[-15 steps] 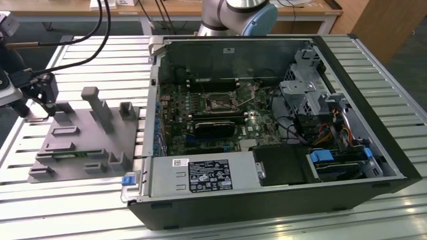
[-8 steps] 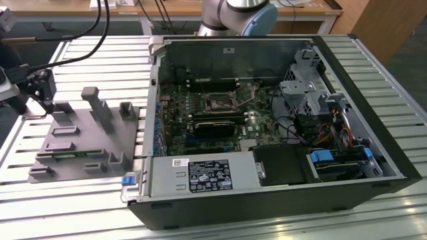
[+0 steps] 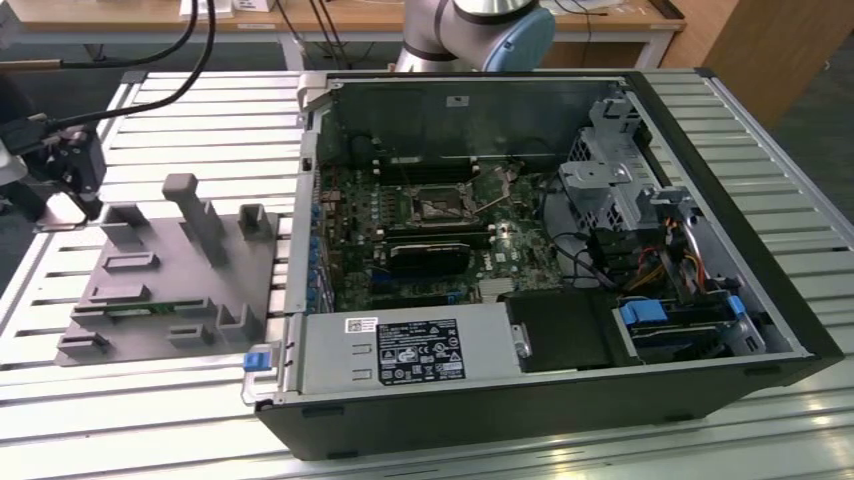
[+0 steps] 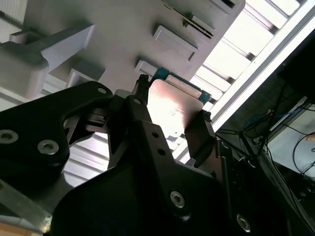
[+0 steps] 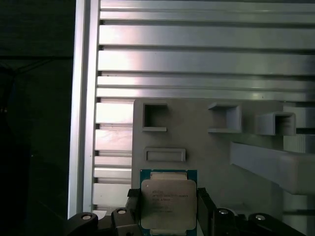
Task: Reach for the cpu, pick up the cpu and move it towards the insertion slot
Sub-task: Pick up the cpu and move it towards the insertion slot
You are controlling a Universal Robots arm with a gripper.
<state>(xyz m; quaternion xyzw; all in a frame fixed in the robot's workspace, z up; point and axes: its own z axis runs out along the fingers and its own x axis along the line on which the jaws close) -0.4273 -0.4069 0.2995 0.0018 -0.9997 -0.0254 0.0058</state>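
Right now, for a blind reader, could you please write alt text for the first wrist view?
The cpu, silvery top up, sits clamped between the black fingers of the gripper. Beyond it lies the grey tray on a slatted metal table.

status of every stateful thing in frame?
gripper: shut on the cpu.
cpu: clamped between the fingers by the grey tray; lifted.
insertion slot: dark centre bare, no chip seated.
computer case: lying flat, side open.
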